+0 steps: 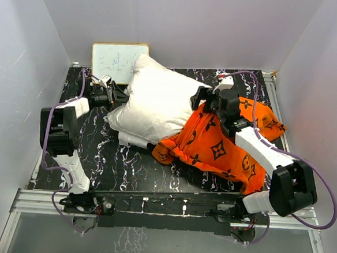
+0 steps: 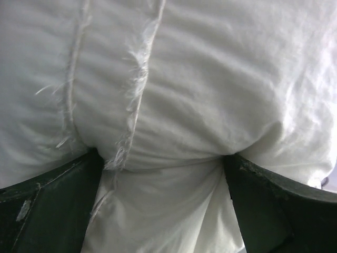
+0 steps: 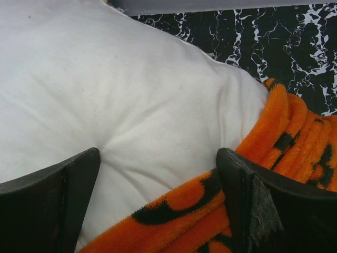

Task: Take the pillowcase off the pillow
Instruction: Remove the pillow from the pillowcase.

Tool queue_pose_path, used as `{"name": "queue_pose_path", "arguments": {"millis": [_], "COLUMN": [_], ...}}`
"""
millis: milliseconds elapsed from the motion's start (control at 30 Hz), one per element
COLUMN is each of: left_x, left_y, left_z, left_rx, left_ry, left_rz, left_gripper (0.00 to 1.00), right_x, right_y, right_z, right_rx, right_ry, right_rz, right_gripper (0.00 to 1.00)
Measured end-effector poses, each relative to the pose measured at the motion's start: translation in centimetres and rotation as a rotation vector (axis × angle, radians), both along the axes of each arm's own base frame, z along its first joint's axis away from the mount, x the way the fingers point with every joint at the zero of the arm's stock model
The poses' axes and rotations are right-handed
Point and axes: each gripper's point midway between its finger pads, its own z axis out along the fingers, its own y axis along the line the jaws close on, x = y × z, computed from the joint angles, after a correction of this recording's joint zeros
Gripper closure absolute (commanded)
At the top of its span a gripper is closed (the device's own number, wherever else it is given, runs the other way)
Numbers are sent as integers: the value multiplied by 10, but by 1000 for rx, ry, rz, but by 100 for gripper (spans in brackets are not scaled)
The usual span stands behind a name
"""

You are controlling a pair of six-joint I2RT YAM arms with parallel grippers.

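Pillowcase (image 1: 219, 147): bunching at R end of pillow (image 1: 155, 102).
L gripper (image 2: 160, 158): gaping wide, pushing into pillow; maybe not gripping.
R gripper (image 3: 158, 155): gaping wide over pillow & orange edge.

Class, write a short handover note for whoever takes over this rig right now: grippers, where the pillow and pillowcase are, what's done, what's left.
Left gripper: open, fingers astride the pillow at its left end.
Right gripper: open, over the pillowcase mouth where it meets the pillow.
Done: the pillow's right end seems inside the case; the pillowcase is bunched on the right of the table.
To do: most of the pillow is still bare; pull the case fully on.
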Motion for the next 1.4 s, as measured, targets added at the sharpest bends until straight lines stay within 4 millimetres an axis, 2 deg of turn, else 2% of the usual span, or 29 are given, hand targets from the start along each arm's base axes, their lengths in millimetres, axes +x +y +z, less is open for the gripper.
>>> {"name": "queue_pose_path", "arguments": {"millis": [133, 333, 400, 533, 733, 867, 900, 933, 1033, 1133, 1167, 1200, 1333, 1367, 1400], "left_x": [-2, 2, -4, -13, -21, -25, -22, -11, 18, 18, 15, 13, 5, 4, 2], "left_y": [-19, -27, -29, -30, -38, -58, -64, -74, -92, -93, -89, -87, -78, -77, -76], "left_z": [26, 90, 104, 115, 125, 116, 110, 106, 98, 85, 78, 71, 53, 51, 49], "left_rx": [-103, -267, -315, -363, -399, -346, -306, -236, -1, 163, 199, 223, 293, 302, 312], "left_ry": [5, -80, -91, -98, -120, -176, -196, -183, -287, -341, -336, -327, -293, -293, -295], "left_rz": [13, 35, 23, 2, -36, -90, -91, -68, -27, -42, -47, -50, -70, -77, -87], "left_gripper": [3, 3, 3, 3, 3, 3, 3, 3, 3, 3, 12, 25, 89, 100, 100], "right_x": [0, 0, 0, 0, 0, 0, 0, 0, 1, 0, 0, -1, -3, -3, -3], "right_y": [0, -2, -3, -3, -4, -4, -4, -4, -6, -6, -5, -4, 1, 1, 1], "right_z": [0, -2, -2, -2, -3, -4, -4, -4, -4, -5, -5, -6, -5, -5, -4], "right_rx": [-5, -12, -16, -19, -22, -24, -24, -24, -26, -26, -26, -25, -23, -22, -21], "right_ry": [-1, 0, -1, 1, 2, 3, 3, 3, 2, 6, 7, 7, 5, 4, 3], "right_rz": [-4, -18, -23, -26, -27, -28, -27, -28, -39, -41, -38, -35, -21, -19, -18], "right_gripper": [4, 4, 4, 4, 5, 5, 6, 6, 6, 6, 6, 6, 6, 6, 6]}}
